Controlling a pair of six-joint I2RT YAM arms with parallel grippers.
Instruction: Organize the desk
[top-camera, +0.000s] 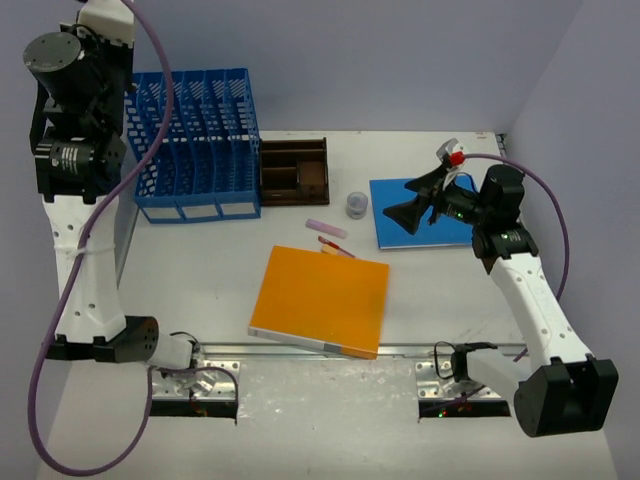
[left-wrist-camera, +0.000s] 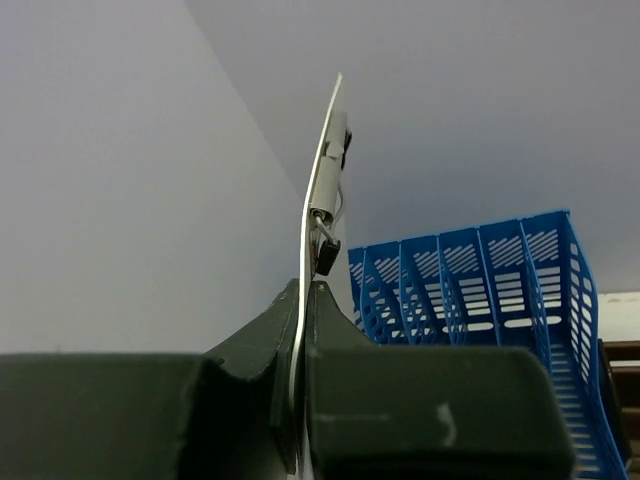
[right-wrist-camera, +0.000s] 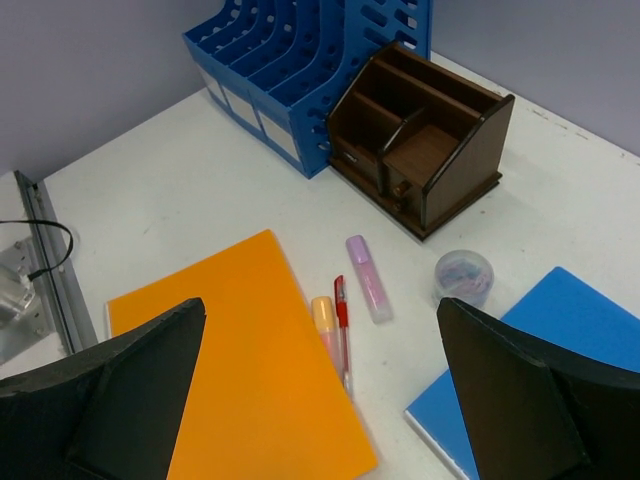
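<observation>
Off-white desk (top-camera: 200, 260) fills the top view's centre.
Left gripper (left-wrist-camera: 303, 290) clamps a thin clipped sheet (left-wrist-camera: 318, 190); right gripper (right-wrist-camera: 320, 303) is spread wide above the desk. Clear jar (right-wrist-camera: 463, 273), right of frame, holds small coloured bits.

1. No word, number, brand or sign can be read in any view
2. The blue file rack (right-wrist-camera: 300, 70) has white label strips (right-wrist-camera: 262, 122) along its front base; nothing legible shows on them
3. The orange folder (top-camera: 320, 300) and the blue folder (top-camera: 420, 215) show plain covers
4. The purple highlighter (right-wrist-camera: 367, 277) and the red pen (right-wrist-camera: 341, 320) are too small for any lettering to be made out
5. The thin white card (left-wrist-camera: 322, 170) pinched in the left claw (left-wrist-camera: 303, 300) is seen edge-on, its faces hidden
</observation>
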